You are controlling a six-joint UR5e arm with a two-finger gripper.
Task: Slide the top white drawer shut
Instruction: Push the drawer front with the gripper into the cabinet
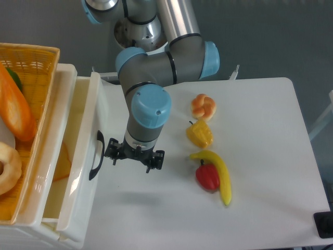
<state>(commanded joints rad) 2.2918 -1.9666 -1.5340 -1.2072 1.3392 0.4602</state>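
The top white drawer (83, 187) stands pulled out at the left, its tub open to view from above. Its flat front faces right and carries a black curved handle (96, 156). Something pale orange (62, 162) lies inside the tub. My gripper (134, 158) points down at the table just right of the drawer front. Its jaws are spread and empty, and the left finger (111, 154) is close to the handle with a small gap between them. The wrist leaves the fingertips in view.
A yellow woven basket (44, 57) with bread and a carrot sits on the cabinet at the far left. On the white table (270, 130) to the right lie an orange bun (203, 107), a yellow pepper (199, 134), a banana (220, 174) and a red pepper (207, 177).
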